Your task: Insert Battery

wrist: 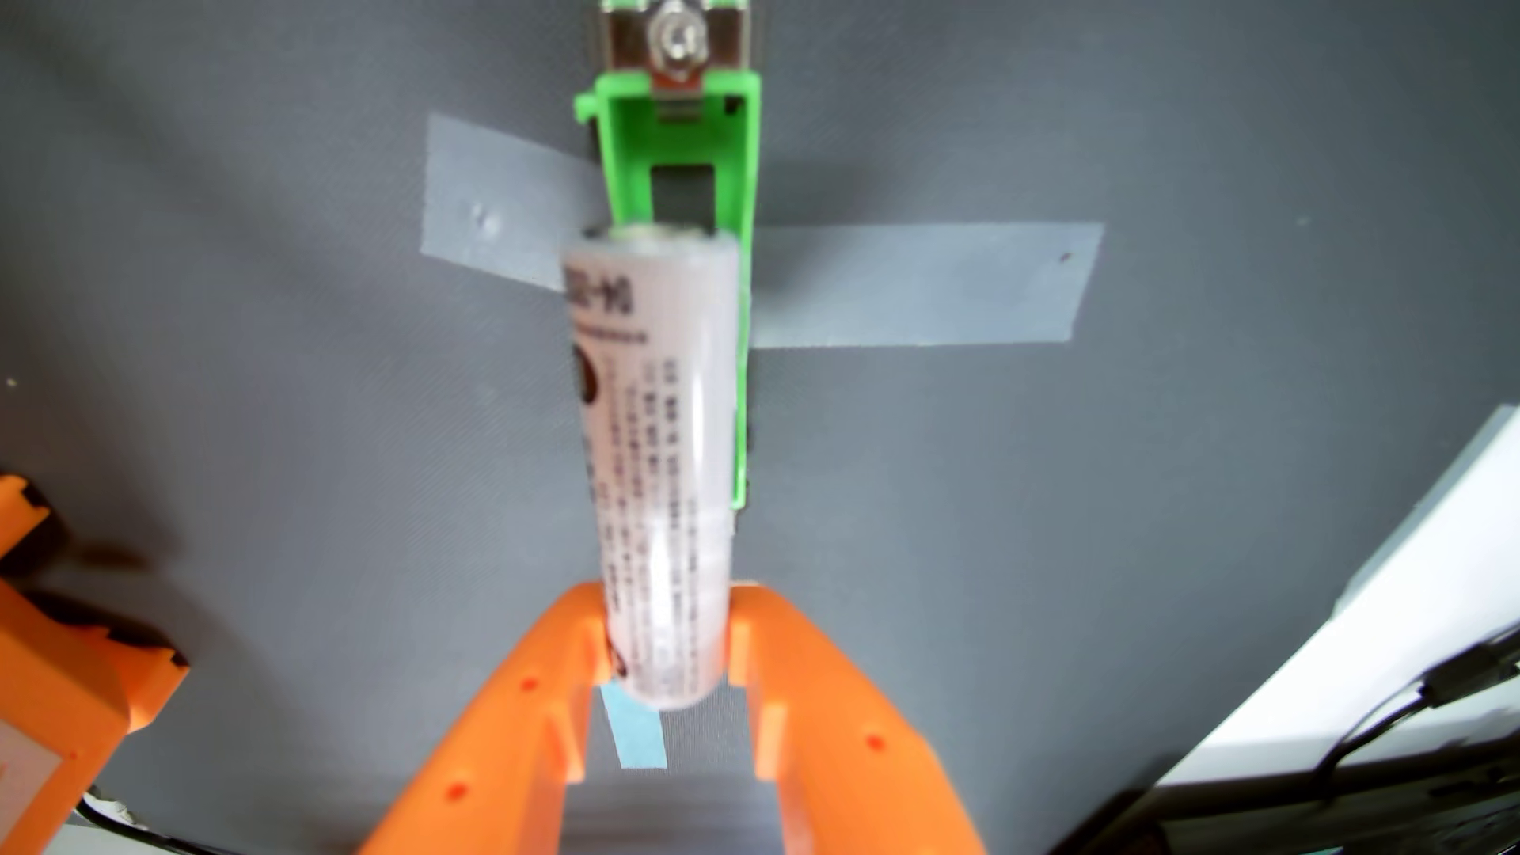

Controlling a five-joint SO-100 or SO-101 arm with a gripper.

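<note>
In the wrist view a white cylindrical battery (pixel 658 460) with dark printed text points away from the camera, and my orange gripper (pixel 665 633) is shut on its near end. Its far end hangs over the green battery holder (pixel 683 164), which is taped to the grey mat. The holder's metal contact clip (pixel 676 41) shows at the top edge. The battery covers the holder's left wall and most of its slot, so I cannot tell whether it touches the holder.
Grey tape strips (pixel 921 284) hold the holder down on both sides. A small blue tape piece (pixel 633 732) lies under the gripper. An orange arm part (pixel 57 649) sits at lower left. A white surface with black cables (pixel 1398 682) fills the lower right.
</note>
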